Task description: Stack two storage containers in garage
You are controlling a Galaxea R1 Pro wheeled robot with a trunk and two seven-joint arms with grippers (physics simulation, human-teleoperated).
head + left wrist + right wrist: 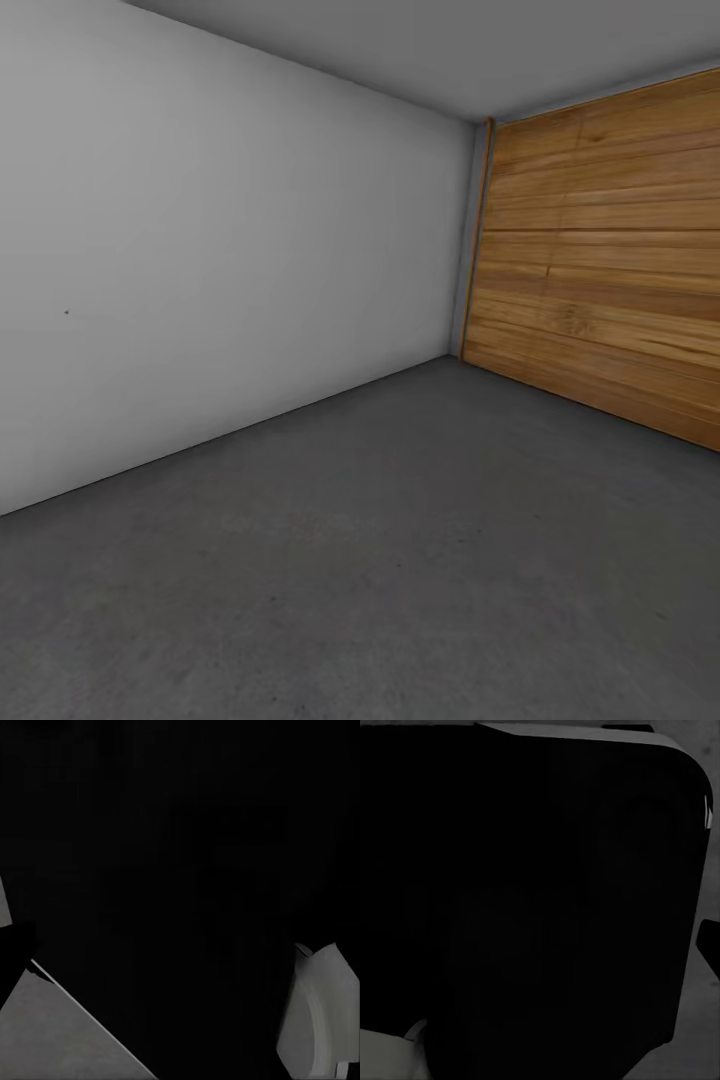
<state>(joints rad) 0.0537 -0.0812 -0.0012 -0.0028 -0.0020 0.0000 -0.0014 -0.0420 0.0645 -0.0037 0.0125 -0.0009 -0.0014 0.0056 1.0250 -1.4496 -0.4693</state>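
Note:
The head view looks into the garage, with its dark grey concrete floor (380, 560) spreading out ahead. The two storage containers are out of view. Both wrist views are almost wholly black, pressed close to a dark rounded body (540, 900). Slivers of grey floor (52, 1035) show past it. A small dark tip pokes in at one edge of each wrist view; I cannot tell whether these are fingers.
A plain white wall (200, 270) runs along the left to the far corner. A large horizontal wood-plank door (600, 260) closes off the right side. A pale rounded robot part (319, 1012) shows in the left wrist view.

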